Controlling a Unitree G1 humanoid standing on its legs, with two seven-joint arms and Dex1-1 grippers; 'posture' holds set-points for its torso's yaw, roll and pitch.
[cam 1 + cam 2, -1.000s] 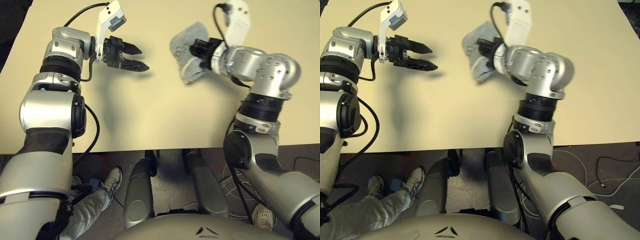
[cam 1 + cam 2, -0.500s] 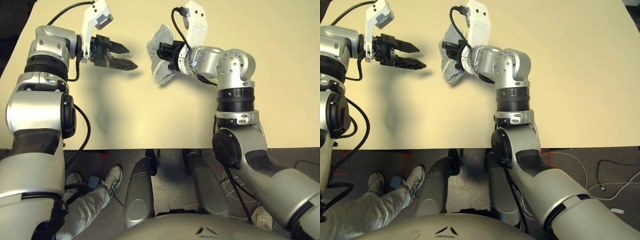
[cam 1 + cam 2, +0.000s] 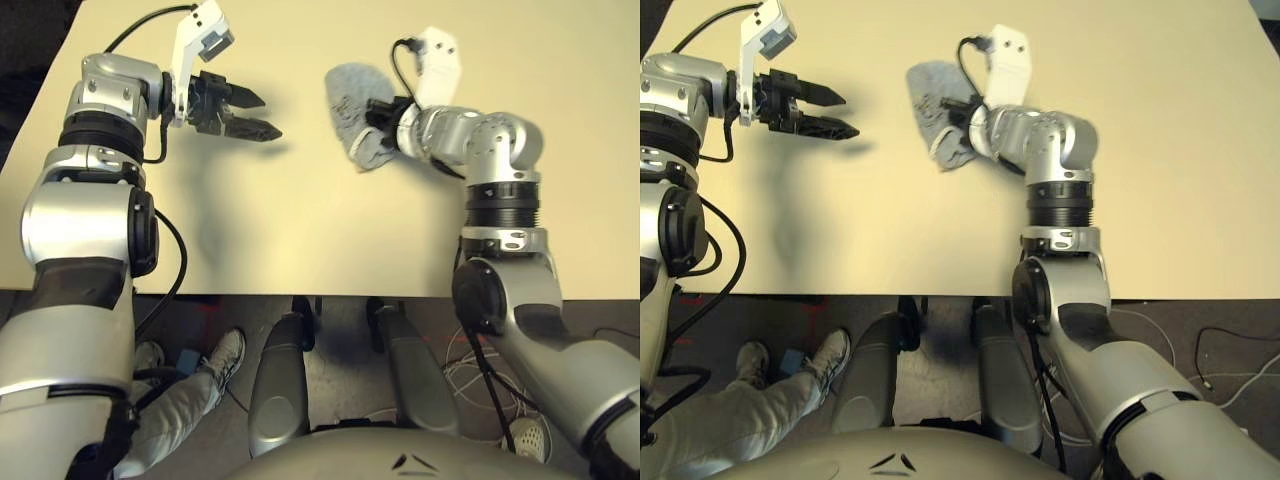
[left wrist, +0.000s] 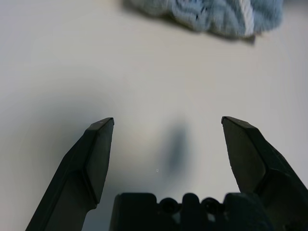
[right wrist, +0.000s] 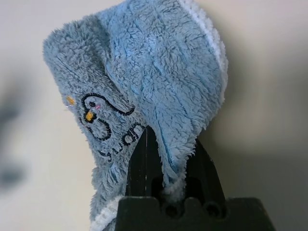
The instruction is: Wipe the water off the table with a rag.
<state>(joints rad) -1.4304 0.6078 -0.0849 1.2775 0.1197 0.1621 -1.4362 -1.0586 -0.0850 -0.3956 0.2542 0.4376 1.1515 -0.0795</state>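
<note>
Down on the far left, under the edge of the desk (image 3: 250,230), see a person's leg (image 3: 175,425) in grey pants. Above the desk, see the left claw (image 3: 272,118) – open wide, with nothing in it. Seems to be kept to the side, maybe to leave room for wiping.

To the right of that claw, find the grey-blue terry rag (image 3: 350,92), spread on the desk beyond the front edge. Shows a little stitched drawing and a pale hem. Next, see the right claw (image 5: 172,134), shut tight on a bunched fold of the rag. Likely pinched there to drag the cloth without losing it – and left loose past the claw to cover more desk. Should press down and rub next, with care not to crumple the loose part.
</note>
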